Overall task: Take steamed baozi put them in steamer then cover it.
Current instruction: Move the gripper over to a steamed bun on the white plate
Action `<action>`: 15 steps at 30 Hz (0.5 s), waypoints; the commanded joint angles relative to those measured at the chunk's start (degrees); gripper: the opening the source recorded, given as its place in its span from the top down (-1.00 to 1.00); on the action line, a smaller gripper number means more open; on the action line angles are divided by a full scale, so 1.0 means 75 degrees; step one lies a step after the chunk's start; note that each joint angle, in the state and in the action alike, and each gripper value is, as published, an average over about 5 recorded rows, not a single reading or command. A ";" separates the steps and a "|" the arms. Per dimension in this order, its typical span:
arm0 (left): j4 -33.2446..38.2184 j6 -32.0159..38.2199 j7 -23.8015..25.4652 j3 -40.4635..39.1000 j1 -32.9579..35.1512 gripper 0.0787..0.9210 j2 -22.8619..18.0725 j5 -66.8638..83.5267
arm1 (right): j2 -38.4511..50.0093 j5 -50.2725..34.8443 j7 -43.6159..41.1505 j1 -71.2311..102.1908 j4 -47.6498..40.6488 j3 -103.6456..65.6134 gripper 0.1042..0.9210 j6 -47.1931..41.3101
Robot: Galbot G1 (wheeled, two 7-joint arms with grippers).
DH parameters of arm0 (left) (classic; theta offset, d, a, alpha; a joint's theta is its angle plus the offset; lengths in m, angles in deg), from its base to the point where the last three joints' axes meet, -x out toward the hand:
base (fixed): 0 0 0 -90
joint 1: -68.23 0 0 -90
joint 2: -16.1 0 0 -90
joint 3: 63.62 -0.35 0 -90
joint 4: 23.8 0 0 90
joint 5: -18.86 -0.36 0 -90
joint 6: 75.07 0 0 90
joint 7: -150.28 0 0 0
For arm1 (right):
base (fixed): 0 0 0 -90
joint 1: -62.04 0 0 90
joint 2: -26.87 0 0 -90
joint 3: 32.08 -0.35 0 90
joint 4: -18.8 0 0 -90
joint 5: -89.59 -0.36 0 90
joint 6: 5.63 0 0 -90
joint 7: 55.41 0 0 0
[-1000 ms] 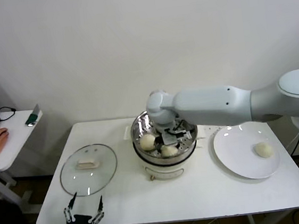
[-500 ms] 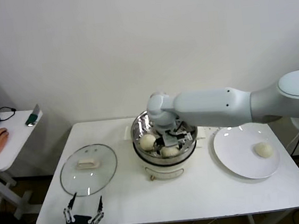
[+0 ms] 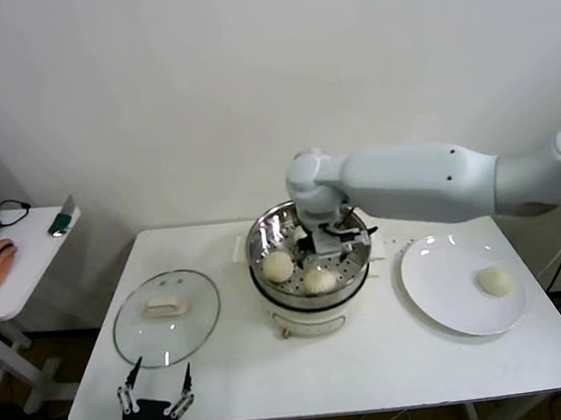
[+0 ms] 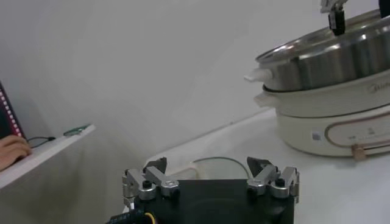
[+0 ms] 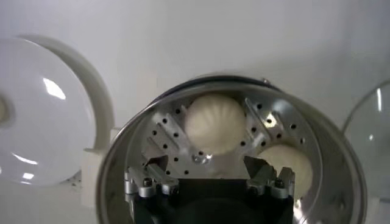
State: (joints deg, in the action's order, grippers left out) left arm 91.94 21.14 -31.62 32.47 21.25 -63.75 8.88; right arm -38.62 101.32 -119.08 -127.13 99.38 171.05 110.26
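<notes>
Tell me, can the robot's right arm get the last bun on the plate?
Probably yes. The bun lies alone on the plate with nothing over it, and the right tool, open above the steamer, holds nothing.

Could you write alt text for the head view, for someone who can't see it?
The robot's right claw hangs open over a steel steamer holding baozi, mid-table. One more baozi waits on a white plate to the right; the glass cover lies to the left, near the idle left claw.
</notes>
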 commanded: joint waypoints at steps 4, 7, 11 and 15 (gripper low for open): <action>0.0035 0.0013 -0.0006 0.0001 -0.0129 -0.77 -0.0055 -0.0007 | 0.2623 -0.3221 0.1032 -0.1797 0.0539 0.1739 -0.76 -0.3631; 0.0045 0.0006 -0.0005 0.0007 -0.0190 -0.77 -0.0064 0.0020 | 0.3439 -0.3936 0.1024 -0.1499 0.0392 0.1408 -0.76 -0.4676; 0.0103 -0.0059 -0.0003 0.0026 -0.0297 -0.77 -0.0062 0.0047 | 0.4352 -0.4334 0.0868 -0.0692 -0.0024 0.0616 -0.76 -0.5257; 0.0162 -0.0118 -0.0018 0.0031 -0.0362 -0.77 -0.0077 0.0035 | 0.5047 -0.3971 0.0463 0.0568 -0.0474 -0.0341 -0.76 -0.5363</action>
State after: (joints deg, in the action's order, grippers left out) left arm 92.88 20.54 -31.67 32.71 19.00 -64.23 9.13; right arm -16.93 79.36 -114.24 -132.62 99.64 176.15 83.60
